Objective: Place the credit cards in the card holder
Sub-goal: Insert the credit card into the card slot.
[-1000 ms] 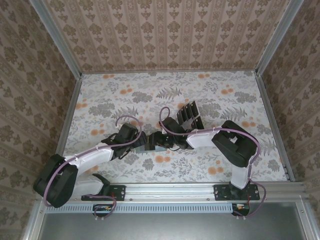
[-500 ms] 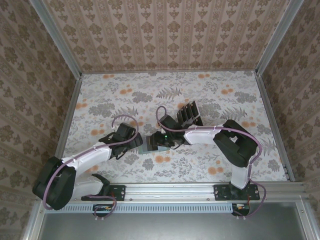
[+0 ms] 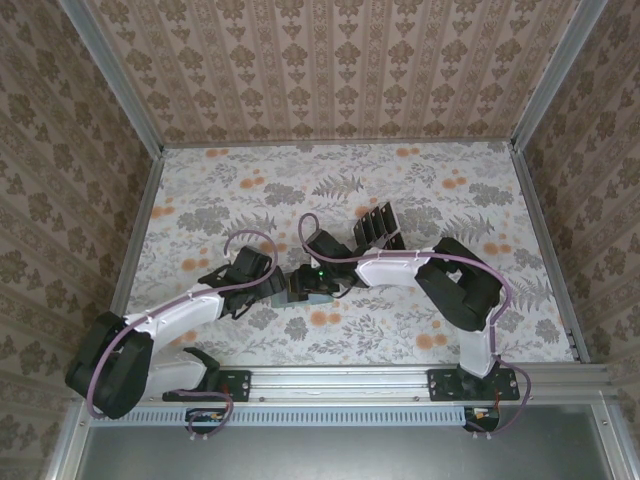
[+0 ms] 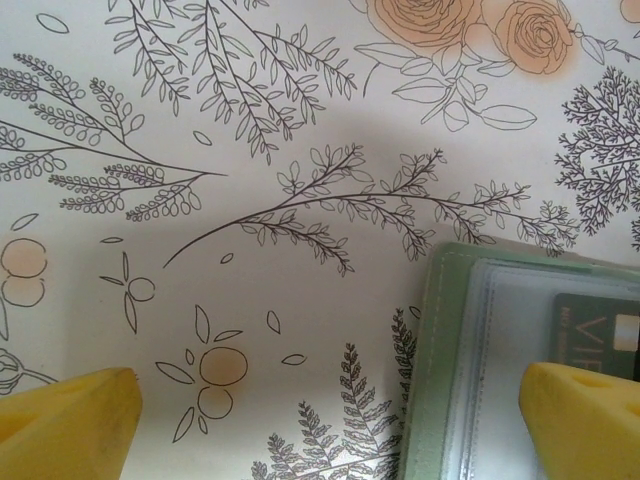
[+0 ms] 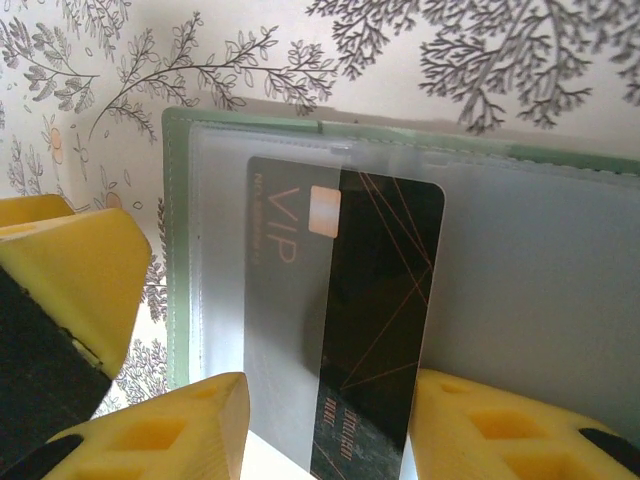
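Almost where it was a second ago, the right gripper [image 5: 330, 425] pinches a credit card [image 5: 340, 300], half inside the card holder [image 5: 178, 200] mid-table. The left gripper [image 4: 325, 420] gapes wide at its left edge. Square the tilted card, then push straight.

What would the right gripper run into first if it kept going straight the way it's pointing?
Probably the card holder: the right gripper points at its clear pocket, with the credit card between its fingers partly inside.
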You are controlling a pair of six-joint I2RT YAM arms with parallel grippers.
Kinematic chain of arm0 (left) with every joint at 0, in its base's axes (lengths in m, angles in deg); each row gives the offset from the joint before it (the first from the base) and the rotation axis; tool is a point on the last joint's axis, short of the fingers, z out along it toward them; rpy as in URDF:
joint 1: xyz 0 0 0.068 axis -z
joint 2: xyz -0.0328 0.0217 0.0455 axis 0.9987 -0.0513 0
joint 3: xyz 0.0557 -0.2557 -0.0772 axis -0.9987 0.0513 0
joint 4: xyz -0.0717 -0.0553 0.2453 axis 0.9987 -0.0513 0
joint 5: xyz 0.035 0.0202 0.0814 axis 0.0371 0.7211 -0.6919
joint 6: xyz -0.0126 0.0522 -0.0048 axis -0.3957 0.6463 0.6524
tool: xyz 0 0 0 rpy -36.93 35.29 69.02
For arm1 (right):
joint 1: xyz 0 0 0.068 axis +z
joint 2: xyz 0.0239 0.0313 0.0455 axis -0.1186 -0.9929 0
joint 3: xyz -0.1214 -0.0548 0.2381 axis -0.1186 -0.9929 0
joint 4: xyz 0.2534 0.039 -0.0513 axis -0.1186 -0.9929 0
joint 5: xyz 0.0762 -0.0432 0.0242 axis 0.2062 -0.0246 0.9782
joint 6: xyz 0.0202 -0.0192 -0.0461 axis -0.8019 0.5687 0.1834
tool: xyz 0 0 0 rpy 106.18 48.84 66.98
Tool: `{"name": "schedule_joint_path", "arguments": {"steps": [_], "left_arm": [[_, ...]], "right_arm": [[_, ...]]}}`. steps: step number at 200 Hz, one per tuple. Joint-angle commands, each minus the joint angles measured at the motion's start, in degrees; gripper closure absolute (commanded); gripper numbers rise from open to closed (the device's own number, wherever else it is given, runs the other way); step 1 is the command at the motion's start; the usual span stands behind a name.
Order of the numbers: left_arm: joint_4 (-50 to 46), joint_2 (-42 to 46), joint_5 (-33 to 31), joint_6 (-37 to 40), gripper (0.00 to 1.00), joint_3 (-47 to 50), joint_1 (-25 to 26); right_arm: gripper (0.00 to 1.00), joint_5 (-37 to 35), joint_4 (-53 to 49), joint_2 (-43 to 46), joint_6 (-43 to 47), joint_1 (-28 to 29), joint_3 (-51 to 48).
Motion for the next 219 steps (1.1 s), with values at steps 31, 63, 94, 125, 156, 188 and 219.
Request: {"name": "schedule_joint_path", "arguments": {"steps": [31, 63, 94, 125, 156, 188, 219], "left_arm": [[0.4, -1.6, 0.8, 0.7, 0.01, 0.0, -0.2], [0.4, -1.9, 0.7, 0.7, 0.01, -0.3, -0.2], [-2.5, -1.3, -1.1, 2.1, 0.0, -1.9, -0.9], [-4.3, -1.5, -1.8, 3.3, 0.0, -2.9, -1.9], [-5.2, -2.2, -2.6, 3.7, 0.0, -3.3, -2.5], [-6.0, -3.1, -3.9, 3.4, 0.0, -3.3, -2.9], [-5.7, -4.5, -3.8, 3.0, 0.0, -2.7, -2.9]], "right_arm": [[0.51, 0.4, -6.6, -1.8, 3.4, 2.3, 5.0], [0.49, -2.9, -12.0, -1.5, 6.8, 3.4, 7.0], [0.49, -4.8, -12.5, -0.3, 7.2, 3.5, 6.2], [0.51, -4.3, -11.6, -0.4, 7.2, 3.5, 5.8], [0.52, -3.9, -10.8, -1.0, 6.9, 3.5, 5.9], [0.52, -3.8, -10.8, -1.4, 6.9, 3.5, 6.4], [0.52, -3.5, -10.7, -1.9, 6.9, 3.5, 6.9]]}}
